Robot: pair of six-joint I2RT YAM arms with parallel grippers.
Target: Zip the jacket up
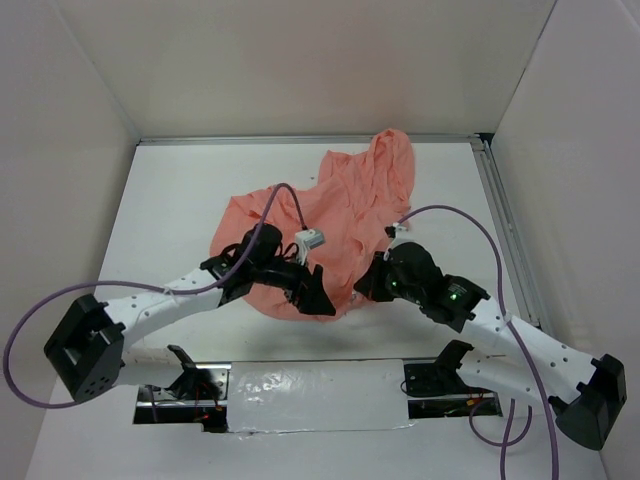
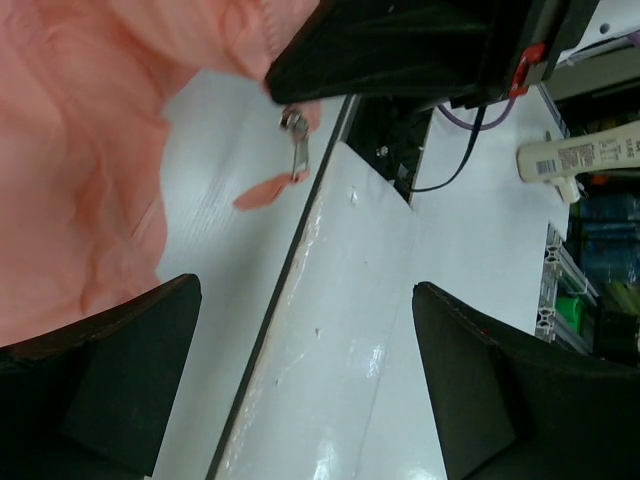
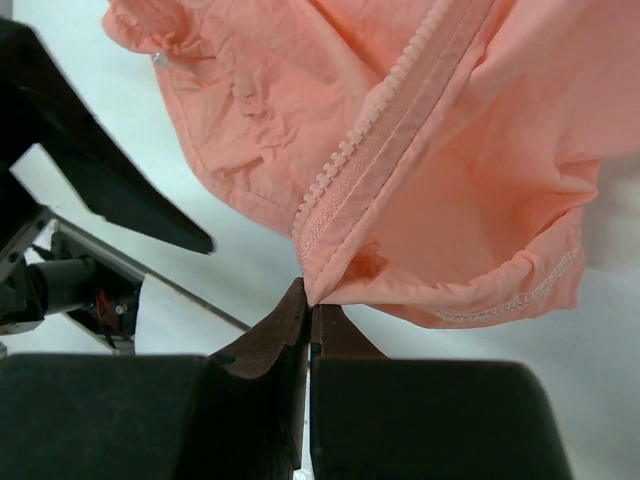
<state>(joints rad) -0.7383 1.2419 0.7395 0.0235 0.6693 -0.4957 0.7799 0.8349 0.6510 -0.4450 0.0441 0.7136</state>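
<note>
The salmon-pink jacket (image 1: 345,205) lies crumpled mid-table, its near hem lifted. My right gripper (image 3: 310,300) is shut on the jacket's (image 3: 450,150) bottom corner, right at the end of a zipper tape with pink teeth (image 3: 375,135). In the top view it (image 1: 365,285) sits at the jacket's near right edge. My left gripper (image 2: 307,290) is open and empty, jaws wide apart over bare table, just left of the right one (image 1: 318,300). In the left wrist view a metal zipper slider (image 2: 296,135) with a pink pull tab (image 2: 262,193) hangs below the right gripper's body (image 2: 420,45).
White walls enclose the table on three sides. A metal rail (image 1: 505,230) runs along the right side. A glossy white taped sheet (image 1: 310,385) covers the near edge, with cables and dark openings at both ends. A white bottle (image 2: 580,155) lies off the table.
</note>
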